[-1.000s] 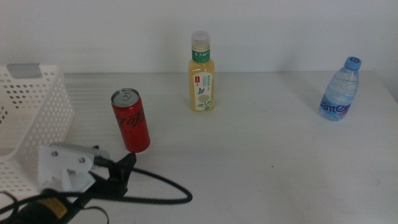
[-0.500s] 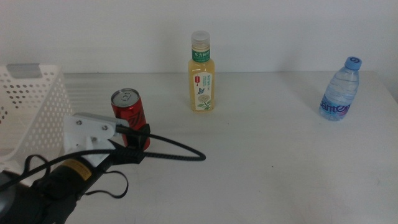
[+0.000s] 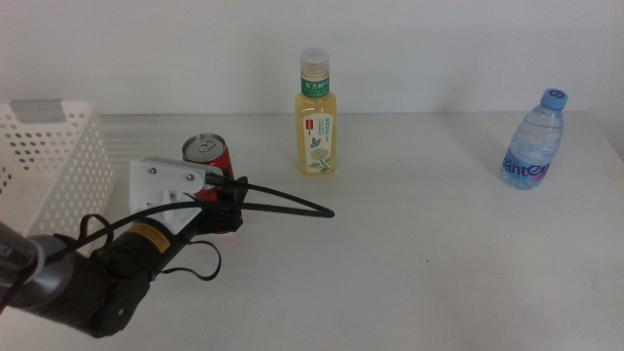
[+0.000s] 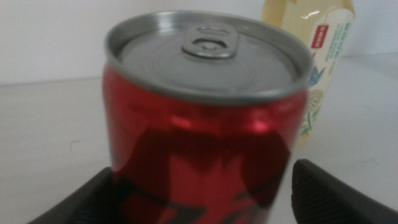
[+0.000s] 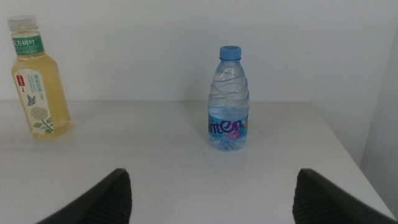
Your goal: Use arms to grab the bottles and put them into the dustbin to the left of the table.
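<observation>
From the middle view, my left tool reaches the slim red cola can on the white desk, beside the white perforated plastic dustbin. In my left wrist view, the jaws stand apart on both sides of the can. My right wrist view shows my right tool spread apart, well away from the clear blue-capped water bottle.

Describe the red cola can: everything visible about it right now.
The red cola can is a slim, glossy metal can with a silver top and an unopened pull tab. It stands upright on the white table, right of the white perforated dustbin and left of the tea bottle. The left end effector has its dark jaws on either side of the can's lower body, open; contact cannot be confirmed. The arm hides most of its body in the middle view.
</observation>
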